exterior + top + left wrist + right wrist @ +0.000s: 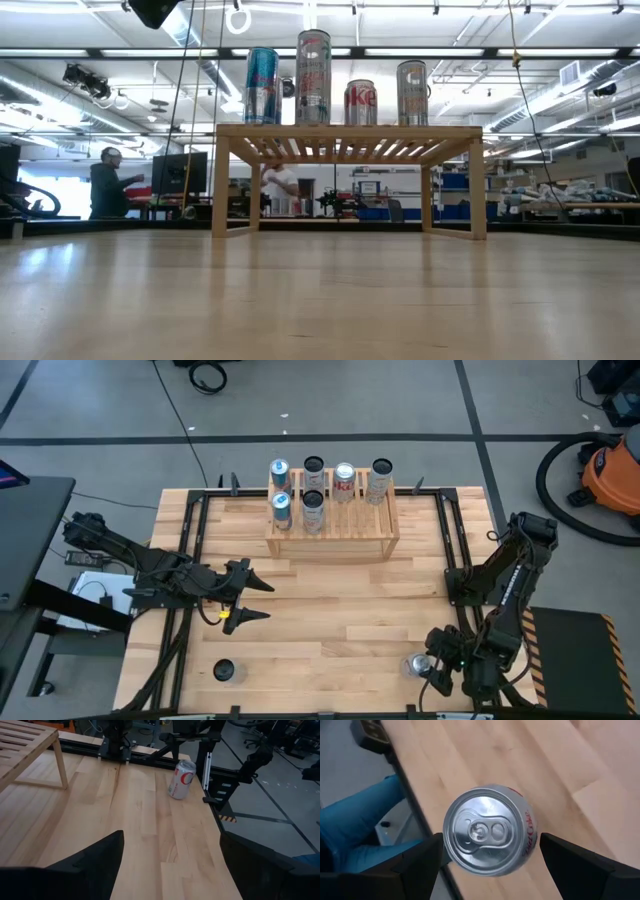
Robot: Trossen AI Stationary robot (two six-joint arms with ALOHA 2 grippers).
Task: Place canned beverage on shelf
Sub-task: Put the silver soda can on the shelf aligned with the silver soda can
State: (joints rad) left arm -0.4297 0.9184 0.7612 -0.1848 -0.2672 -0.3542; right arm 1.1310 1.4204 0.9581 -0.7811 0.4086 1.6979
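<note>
Plank counter point(320, 610), high view: shelf point(332, 532) at the far edge carrying six cans; loose can point(417, 665) at the near right corner under the right pincer point(432, 672); left pincer point(245, 598) open, idle mid-left. Right wrist view: pincer open, straddling the upright can point(488, 830) untouched. Likely light, thin-walled, slick; grip mid-body.

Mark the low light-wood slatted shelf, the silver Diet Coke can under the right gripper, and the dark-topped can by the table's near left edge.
shelf point(332, 546): high view, front board.
silver Diet Coke can point(487, 831): right wrist view, lid.
dark-topped can point(224, 671): high view, top.
</note>
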